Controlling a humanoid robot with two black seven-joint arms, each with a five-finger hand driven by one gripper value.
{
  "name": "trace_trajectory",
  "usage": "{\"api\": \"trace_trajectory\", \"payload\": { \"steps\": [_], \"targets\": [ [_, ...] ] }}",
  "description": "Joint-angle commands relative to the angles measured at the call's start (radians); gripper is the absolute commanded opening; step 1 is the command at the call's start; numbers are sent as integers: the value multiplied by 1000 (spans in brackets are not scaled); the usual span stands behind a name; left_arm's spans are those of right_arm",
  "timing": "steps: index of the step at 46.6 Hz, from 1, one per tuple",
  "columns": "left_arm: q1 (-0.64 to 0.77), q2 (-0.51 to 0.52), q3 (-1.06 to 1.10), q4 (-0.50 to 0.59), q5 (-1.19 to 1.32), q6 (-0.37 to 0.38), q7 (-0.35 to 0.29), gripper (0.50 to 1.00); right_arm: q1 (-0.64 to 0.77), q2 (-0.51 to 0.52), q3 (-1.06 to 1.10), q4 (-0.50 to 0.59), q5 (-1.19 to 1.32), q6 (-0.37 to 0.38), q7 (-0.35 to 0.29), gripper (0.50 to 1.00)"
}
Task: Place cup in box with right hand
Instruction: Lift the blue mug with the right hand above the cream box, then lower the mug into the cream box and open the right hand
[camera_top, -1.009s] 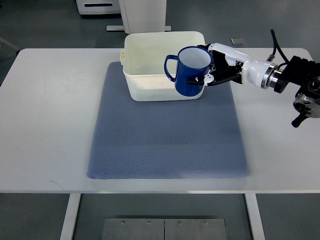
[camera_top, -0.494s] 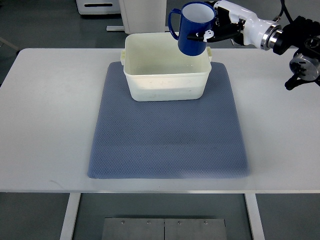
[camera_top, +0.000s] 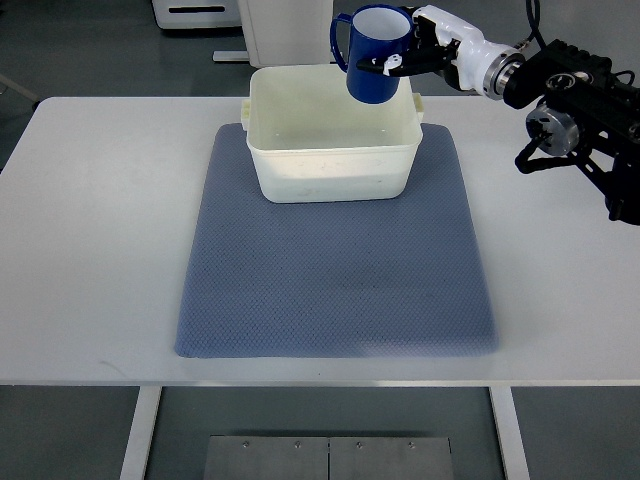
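Up high, right hand (camera_top: 420, 45) reaching in from the right edge, fingers (camera_top: 392, 63) wrapped round the blue cup (camera_top: 372, 55), held upright with its handle on the side away from the fingers. Cup over the far rim of the white box (camera_top: 333, 150), which sits below the fingers on a grey mat (camera_top: 335, 280) on the worktop (camera_top: 100, 250). Inside of the palm hidden behind the cup.

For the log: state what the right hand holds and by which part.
The right hand holds the blue cup by its body, on the side opposite the handle.
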Motion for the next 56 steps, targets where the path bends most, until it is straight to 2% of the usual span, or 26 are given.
{"api": "trace_trajectory", "payload": {
  "steps": [1,19,34,38,41,44,47,56],
  "targets": [
    [0,0,-1,0,0,0,0,1000,-1,25,1,-31,0,-13,-12,500],
    [0,0,-1,0,0,0,0,1000,-9,82,-4,-63,2,-61,-41,500],
    [0,0,-1,0,0,0,0,1000,-32,92,-21,-57,2,-49,-55,500],
    [0,0,-1,0,0,0,0,1000,-38,102,-24,-57,2,-49,-53,683],
    [0,0,1,0,0,0,0,1000,-43,103,-24,-57,2,-49,-53,840],
    [0,0,1,0,0,0,0,1000,-52,108,-25,-56,2,-49,-53,939],
    [0,0,1,0,0,0,0,1000,-52,111,-24,-56,2,-49,-50,983],
    [0,0,1,0,0,0,0,1000,-50,109,-24,-56,2,-47,-48,998]
  ]
}}
